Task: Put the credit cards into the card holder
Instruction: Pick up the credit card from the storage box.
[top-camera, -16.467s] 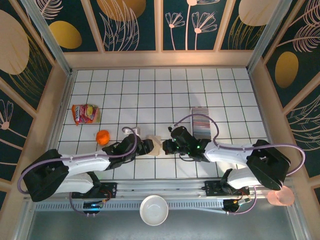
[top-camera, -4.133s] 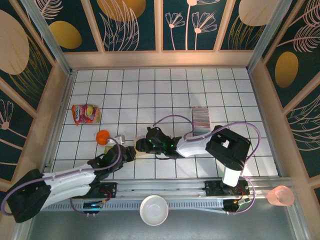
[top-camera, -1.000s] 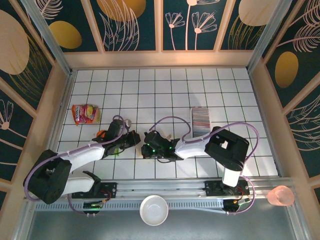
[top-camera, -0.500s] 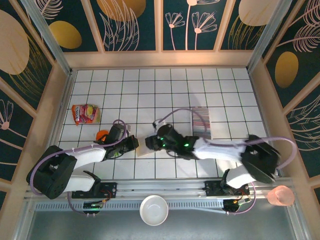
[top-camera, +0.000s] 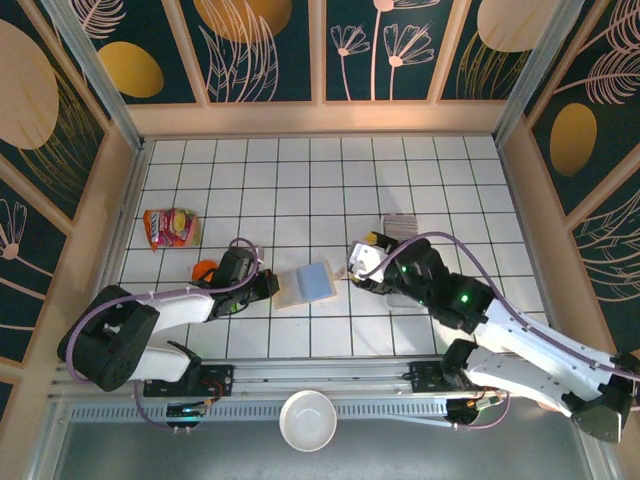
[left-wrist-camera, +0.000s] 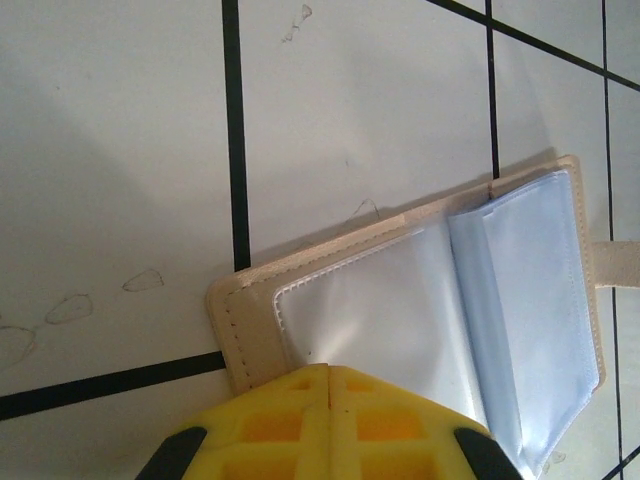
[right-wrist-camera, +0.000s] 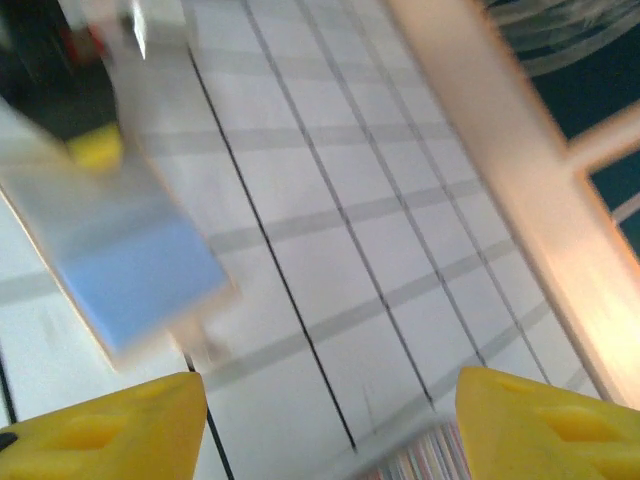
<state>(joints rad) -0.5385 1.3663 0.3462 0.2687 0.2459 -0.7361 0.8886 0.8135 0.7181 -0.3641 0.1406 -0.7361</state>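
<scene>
Change: the right fingers (top-camera: 362, 258) have let go of the card holder (top-camera: 305, 285) and pulled back toward the right edge of the tabletop (top-camera: 300, 180); half a second ago they were over it.
Card holder: now uncovered and lying open and flat, just left of the tabletop's middle and toward the near edge. Its clear sleeves (left-wrist-camera: 420, 300) face up, and no card shows in them.
Left fingers: clenched together (left-wrist-camera: 330, 375), with their tips on the holder's left cover edge, apparently pinning it. I cannot tell whether they pinch a leaf.
Right fingers: spread wide with nothing between them (right-wrist-camera: 325, 400); that view is blurred by motion.
Credit cards: a packed row (top-camera: 402, 222) right of the middle, partly under the right arm; their striped edges (right-wrist-camera: 420, 465) sit well below the right fingers.
Meaning: opening the holder looks finished. The likely next step is fetching the first card while the left arm keeps the holder open.
</scene>
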